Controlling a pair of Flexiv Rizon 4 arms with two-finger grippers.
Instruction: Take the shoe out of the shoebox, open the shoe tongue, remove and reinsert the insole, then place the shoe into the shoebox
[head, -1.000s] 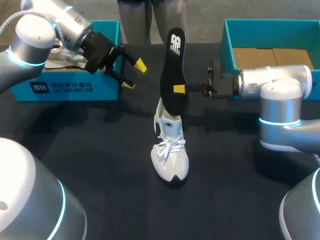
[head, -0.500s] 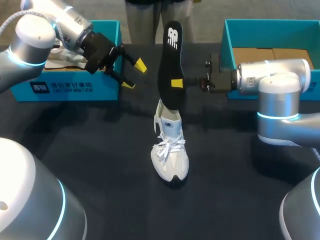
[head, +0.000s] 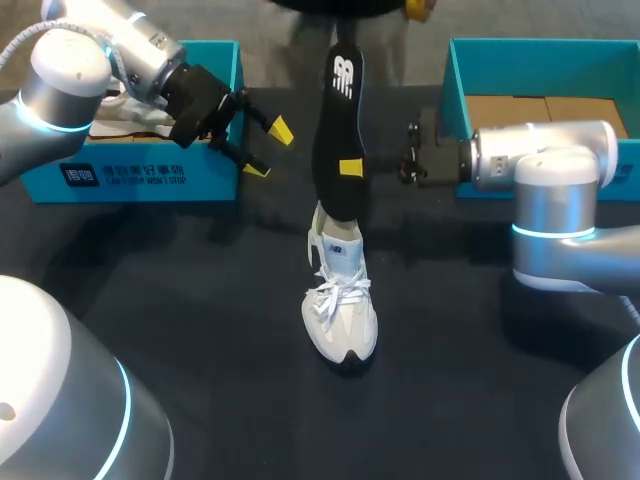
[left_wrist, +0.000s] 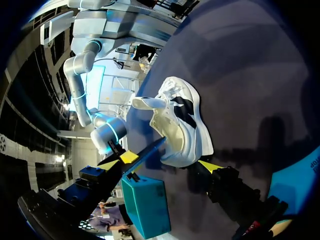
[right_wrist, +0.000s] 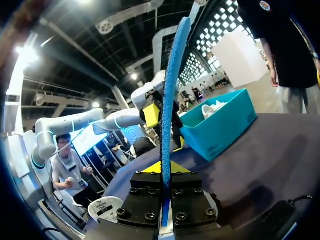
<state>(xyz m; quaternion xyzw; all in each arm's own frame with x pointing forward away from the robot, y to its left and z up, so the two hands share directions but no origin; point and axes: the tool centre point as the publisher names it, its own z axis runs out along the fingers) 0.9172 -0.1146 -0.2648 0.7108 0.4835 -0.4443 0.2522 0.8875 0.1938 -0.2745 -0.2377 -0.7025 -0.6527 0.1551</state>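
Observation:
A white sneaker (head: 340, 305) stands on the black table (head: 200, 300), toe toward the front; in the left wrist view the sneaker (left_wrist: 182, 122) lies ahead of the fingers. The black insole (head: 340, 140) stands upright above its heel, lower end at the shoe's opening. My right gripper (head: 352, 168) is shut on the insole's lower part; in the right wrist view the insole (right_wrist: 171, 95) rises edge-on, blue, from between the pads of that gripper (right_wrist: 165, 172). My left gripper (head: 268, 150) hangs open and empty beside the left shoebox (head: 130, 175), left of the insole.
A second teal box (head: 540, 100) with a cardboard floor stands at the back right behind my right arm. The left shoebox holds something white (head: 130, 115). Bare black table lies around and in front of the sneaker.
My right gripper has drawn the insole slightly up and to the left, tilting it a little more upright. The left arm and the sneaker have not moved.

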